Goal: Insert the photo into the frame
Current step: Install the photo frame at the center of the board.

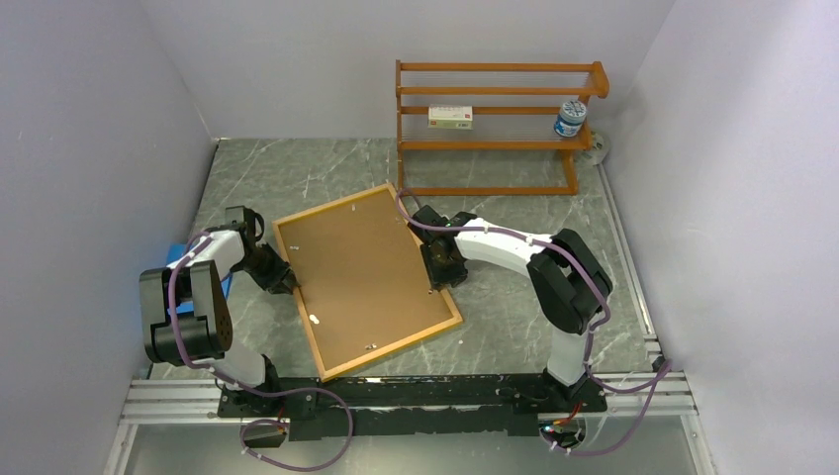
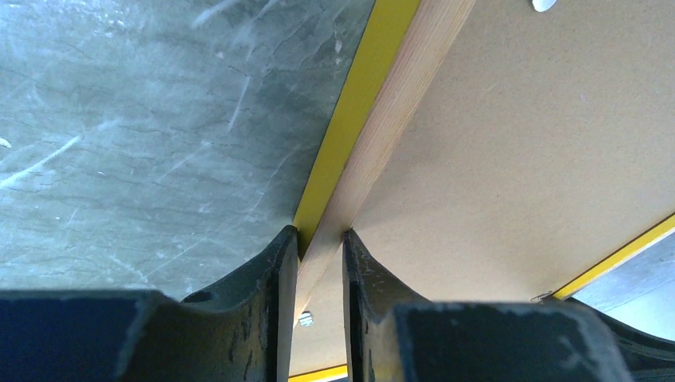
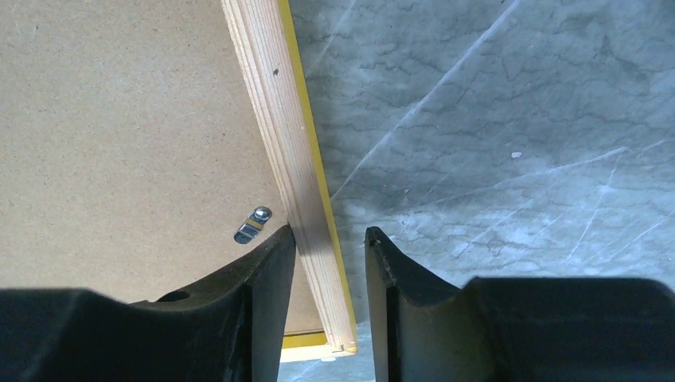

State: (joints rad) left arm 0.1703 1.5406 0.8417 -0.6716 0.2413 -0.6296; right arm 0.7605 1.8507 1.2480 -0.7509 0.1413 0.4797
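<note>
The frame [image 1: 396,346] lies back-up and tilted on the grey table, its light wood rails around a brown backing board [image 1: 366,277]. My left gripper [image 1: 289,280] is shut on the frame's left rail; in the left wrist view [image 2: 321,239] both fingers press the rail [image 2: 390,111], whose yellow edge shows. My right gripper [image 1: 438,275] straddles the right rail. In the right wrist view [image 3: 330,237] it is open: one finger touches the wood rail [image 3: 275,119] and the other stands apart from it. The photo is hidden or out of view.
An orange-brown shelf rack [image 1: 495,129] stands at the back with a small box [image 1: 450,117] and a jar [image 1: 570,119]. A small blue sheet [image 1: 178,259] lies under the left arm. A metal turn clip [image 3: 253,224] sits on the backing board. White walls enclose the table.
</note>
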